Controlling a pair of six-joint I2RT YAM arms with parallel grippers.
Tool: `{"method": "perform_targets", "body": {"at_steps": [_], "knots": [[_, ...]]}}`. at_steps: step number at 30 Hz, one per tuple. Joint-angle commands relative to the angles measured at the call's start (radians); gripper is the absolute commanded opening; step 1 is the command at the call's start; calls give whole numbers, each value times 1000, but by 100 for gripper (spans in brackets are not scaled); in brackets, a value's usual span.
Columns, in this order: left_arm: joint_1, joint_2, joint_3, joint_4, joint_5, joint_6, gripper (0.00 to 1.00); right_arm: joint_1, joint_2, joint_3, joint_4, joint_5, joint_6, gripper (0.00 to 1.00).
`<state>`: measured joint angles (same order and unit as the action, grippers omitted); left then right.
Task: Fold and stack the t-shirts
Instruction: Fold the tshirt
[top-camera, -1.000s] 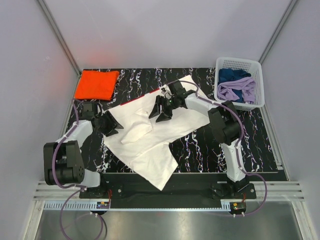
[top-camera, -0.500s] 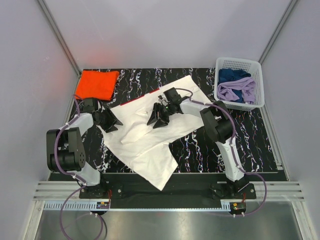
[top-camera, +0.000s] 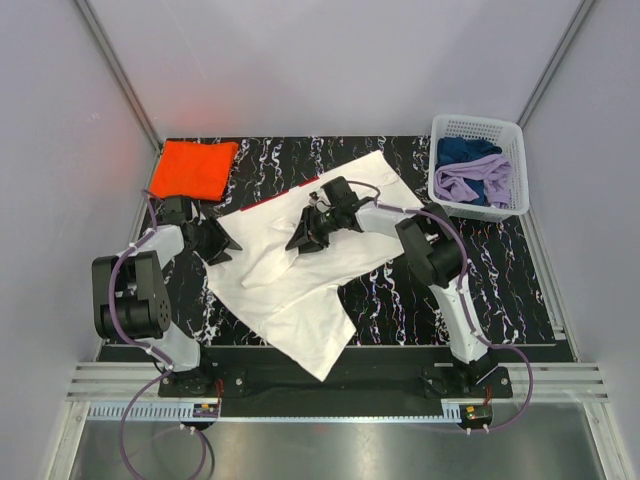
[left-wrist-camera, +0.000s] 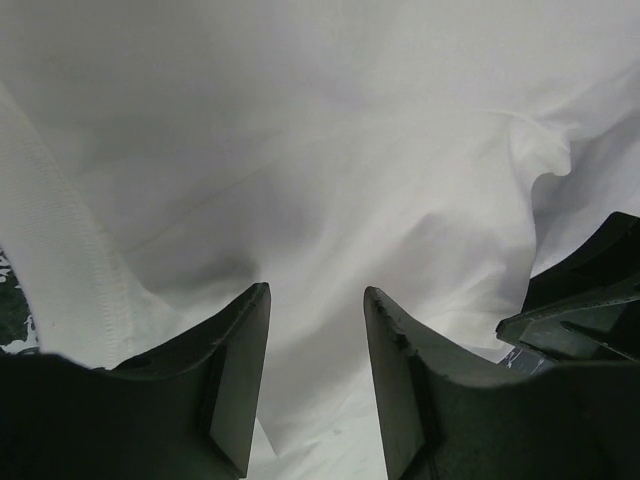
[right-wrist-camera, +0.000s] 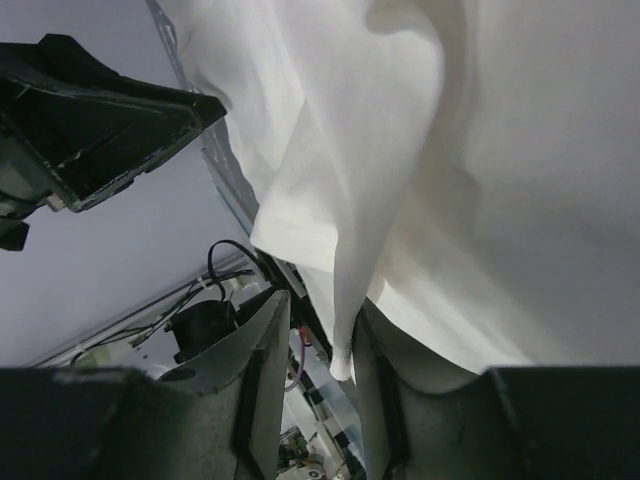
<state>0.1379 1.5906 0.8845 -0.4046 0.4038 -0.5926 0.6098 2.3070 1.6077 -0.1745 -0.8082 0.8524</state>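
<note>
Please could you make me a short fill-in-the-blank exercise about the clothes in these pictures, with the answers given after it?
1. The folded orange t-shirt lies at the far ____ corner of the table.
2. The t-shirt spread in the middle, which both arms reach over, is ____.
3. The basket holds blue cloth and some that is ____.

Answers: left; white; purple.

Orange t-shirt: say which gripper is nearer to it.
Left. The left gripper sits just on the near side of the orange t-shirt, at the white t-shirt edge; the right gripper is farther right, over the white t-shirt's middle.
</note>
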Motion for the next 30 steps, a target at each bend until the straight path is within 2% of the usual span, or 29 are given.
{"method": "perform_targets", "body": {"at_steps": [1,2,5,6,10,16,22,29,30], "knots": [[5,12,39,20,-10,24,47,8,-86,-44,153,-101,167,37],[6,12,37,20,-10,27,47,8,-99,-72,276,-120,265,38],[6,11,36,16,-8,34,47,-1,-150,-233,485,-134,417,41],[8,11,36,19,-8,36,47,-2,-152,-255,519,-109,428,46],[9,9,33,18,1,40,47,15,-118,-279,553,-56,384,53],[9,3,33,12,0,53,47,41,-110,-305,492,127,294,57],[9,-9,13,27,4,48,47,86,-103,-279,334,267,206,56],[11,-11,7,20,-25,60,47,125,-109,-241,264,334,192,40],[11,-9,8,18,-34,63,47,125,-119,-238,248,337,191,33]]}}
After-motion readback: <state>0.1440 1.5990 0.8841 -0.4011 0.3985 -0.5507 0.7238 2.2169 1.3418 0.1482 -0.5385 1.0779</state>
